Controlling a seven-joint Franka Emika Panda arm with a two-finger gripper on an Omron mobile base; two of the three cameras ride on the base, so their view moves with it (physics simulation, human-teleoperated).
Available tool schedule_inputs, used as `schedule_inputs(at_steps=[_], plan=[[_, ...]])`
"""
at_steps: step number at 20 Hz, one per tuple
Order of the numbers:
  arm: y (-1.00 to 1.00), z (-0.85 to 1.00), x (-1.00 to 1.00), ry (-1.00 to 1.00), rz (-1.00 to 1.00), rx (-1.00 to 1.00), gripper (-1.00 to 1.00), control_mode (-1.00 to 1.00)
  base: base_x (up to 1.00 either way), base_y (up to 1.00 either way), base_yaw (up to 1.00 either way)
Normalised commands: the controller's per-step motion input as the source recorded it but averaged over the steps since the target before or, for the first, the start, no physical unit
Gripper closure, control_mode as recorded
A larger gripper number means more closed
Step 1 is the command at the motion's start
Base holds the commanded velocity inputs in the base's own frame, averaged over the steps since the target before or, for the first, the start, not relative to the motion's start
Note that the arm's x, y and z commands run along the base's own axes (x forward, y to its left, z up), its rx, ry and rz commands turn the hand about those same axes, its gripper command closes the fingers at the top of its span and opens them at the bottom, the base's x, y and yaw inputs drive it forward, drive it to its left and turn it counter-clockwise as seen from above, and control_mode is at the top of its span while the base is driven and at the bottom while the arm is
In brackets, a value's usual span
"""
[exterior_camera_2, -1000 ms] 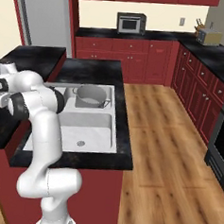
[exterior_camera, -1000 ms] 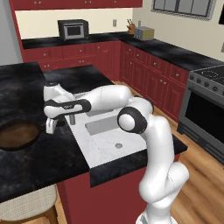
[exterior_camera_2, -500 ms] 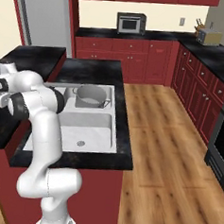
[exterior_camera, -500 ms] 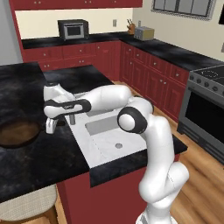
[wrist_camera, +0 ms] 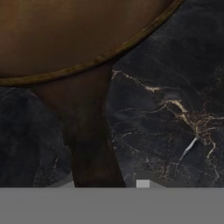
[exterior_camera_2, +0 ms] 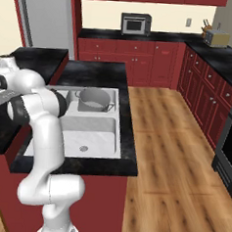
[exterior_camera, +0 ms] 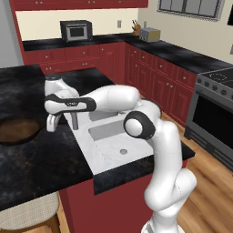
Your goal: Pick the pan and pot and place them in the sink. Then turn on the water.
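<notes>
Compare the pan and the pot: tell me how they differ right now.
The pan is dark brown, wide and shallow; the pot is grey metal with tall straight sides. The pan is held by the gripper just above the black counter beside the sink; the pot already stands in the sink's far basin. The pan has one straight handle; the pot has none like it. Both are round and upright.

Dark-brown pan (wrist_camera: 65,35), grey pot (exterior_camera_2: 93,99), white sink (exterior_camera: 109,148), black gold-veined counter (wrist_camera: 175,105).

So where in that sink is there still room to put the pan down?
The near basin of the sink is bare around its drain. The far basin is crowded: the pot sits in it. The pan is just above the black counter, with the gripper holding its handle.
</notes>
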Motion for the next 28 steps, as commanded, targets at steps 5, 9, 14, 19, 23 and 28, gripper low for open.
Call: schedule_inputs(at_steps=[5, 9, 14, 19, 23, 28], plan=[[-0.11, 0.79, -0.31, -0.01, 0.0, 0.01, 1.0, -1.0, 0.0, 0.0, 0.0], [-0.28, 0.82, -0.62, -0.07, 0.0, 0.01, 1.0, -1.0, 0.0, 0.0, 0.0], [-0.45, 0.68, -0.86, -0.07, 0.0, 0.01, 1.0, -1.0, 0.0, 0.0, 0.0], [-0.57, 0.57, -0.72, -0.01, 0.0, 0.0, 1.0, -1.0, 0.0, 0.0, 0.0], [-0.72, 0.45, -0.46, 0.0, 0.0, 0.0, 1.0, -1.0, 0.0, 0.0, 0.0], [-0.67, 0.31, -0.51, 0.0, 0.0, 0.0, 1.0, -1.0, 0.0, 0.0, 0.0]])
